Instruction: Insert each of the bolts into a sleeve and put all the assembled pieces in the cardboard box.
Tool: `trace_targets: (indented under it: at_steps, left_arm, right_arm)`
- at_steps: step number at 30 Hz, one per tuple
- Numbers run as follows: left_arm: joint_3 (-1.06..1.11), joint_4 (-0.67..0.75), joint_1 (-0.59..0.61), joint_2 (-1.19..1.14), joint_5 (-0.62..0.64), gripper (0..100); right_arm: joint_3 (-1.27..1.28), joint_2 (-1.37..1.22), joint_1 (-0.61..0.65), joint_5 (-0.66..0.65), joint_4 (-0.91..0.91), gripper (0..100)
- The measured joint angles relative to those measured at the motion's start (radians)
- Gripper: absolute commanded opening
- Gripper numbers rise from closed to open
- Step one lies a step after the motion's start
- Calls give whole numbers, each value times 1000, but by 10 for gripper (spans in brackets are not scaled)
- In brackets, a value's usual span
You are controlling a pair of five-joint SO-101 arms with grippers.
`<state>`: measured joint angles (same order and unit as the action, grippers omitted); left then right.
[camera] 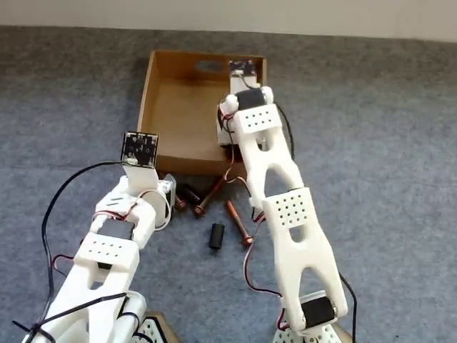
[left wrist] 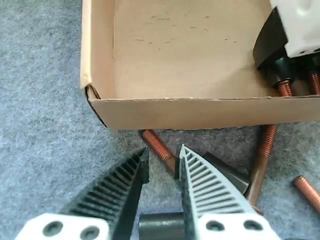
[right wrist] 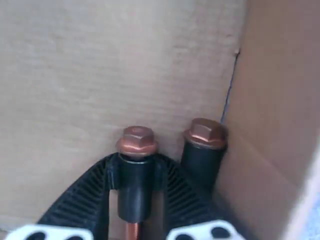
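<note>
My right gripper [right wrist: 136, 170] is inside the cardboard box [camera: 146, 100], near its front right corner. It is shut on a black sleeve [right wrist: 132, 187] with a copper bolt [right wrist: 137, 141] in it. A second assembled piece [right wrist: 205, 150] stands right beside it against the box wall [right wrist: 270, 100]. My left gripper [left wrist: 164, 150] hangs open over the grey carpet just in front of the box [left wrist: 200, 112]. A loose bolt [left wrist: 157, 149] lies beyond its tips and a black sleeve [left wrist: 160, 225] lies under its fingers. Another sleeve [left wrist: 227, 172] and bolt [left wrist: 262, 152] lie close by.
More loose parts lie on the carpet in front of the box: a black sleeve [camera: 216, 236] and a bolt [camera: 239, 223]. The right arm [camera: 264, 150] stretches over the box's front wall. Cables trail beside both arms.
</note>
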<state>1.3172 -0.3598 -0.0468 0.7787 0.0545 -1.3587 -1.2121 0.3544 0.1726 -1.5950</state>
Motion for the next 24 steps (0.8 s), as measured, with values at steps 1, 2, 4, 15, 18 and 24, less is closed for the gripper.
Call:
trace_targets:
  at_steps: [1,2,4,15,18,24]
  left_arm:
    - [0,0,0,0,0,104]
    - [0,0,0,0,0,104]
    - [0,0,0,0,0,104]
    - [0,0,0,0,0,104]
    - [0,0,0,0,0,104]
    - [0,0,0,0,0,104]
  right_arm:
    - [-6,-5,0,0,0,8]
    - [-15,-8,0,0,-2,8]
    - [-29,-11,0,0,-8,9]
    - [-66,-12,25,-2,-34,163]
    - [-110,-14,28,0,-44,163]
    - [-278,-11,25,0,-80,163]
